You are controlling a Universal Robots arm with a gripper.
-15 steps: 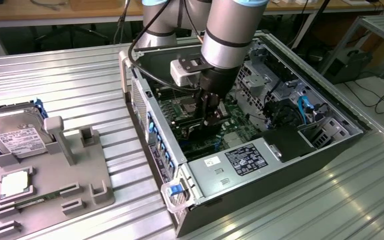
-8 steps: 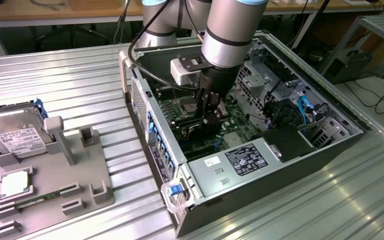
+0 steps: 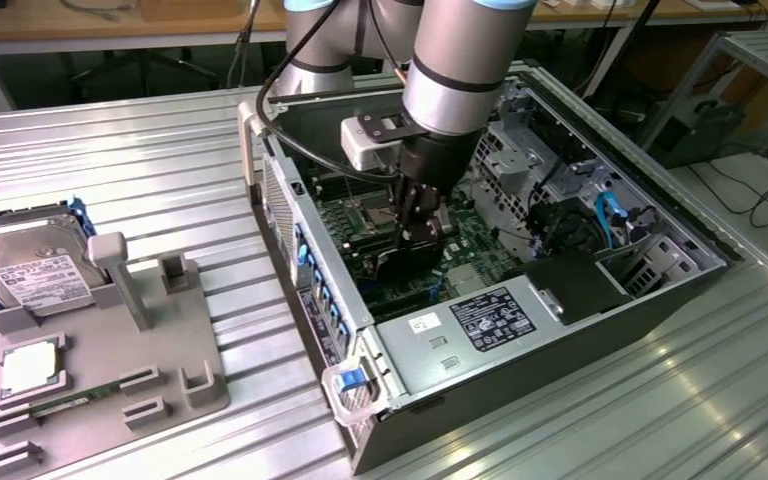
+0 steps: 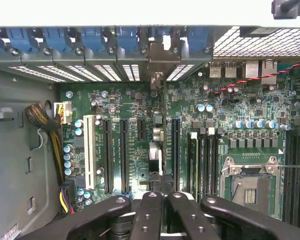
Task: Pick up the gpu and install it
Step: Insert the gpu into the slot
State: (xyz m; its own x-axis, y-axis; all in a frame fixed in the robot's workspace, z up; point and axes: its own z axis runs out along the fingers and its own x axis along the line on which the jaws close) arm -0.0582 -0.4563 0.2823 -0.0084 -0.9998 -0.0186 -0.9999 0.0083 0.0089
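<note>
Ribbed metal counter point(image 3: 157, 130) carries an open PC case point(image 3: 651, 300); the end effector point(image 3: 418, 240) sits inside it, closed on the gpu point(image 4: 155, 155), held edge-on over the motherboard point(image 4: 140, 107) slots. Risk, judged: slight misalignment with the slot would jam or bend the card.

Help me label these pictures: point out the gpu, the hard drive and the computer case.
gpu point(image 4: 157, 125): wrist view, the card's top edge, seen edge-on over the board.
hard drive point(image 3: 31, 262): exterior view, its white label.
computer case point(image 3: 598, 345): exterior view, its dark outer side wall.
</note>
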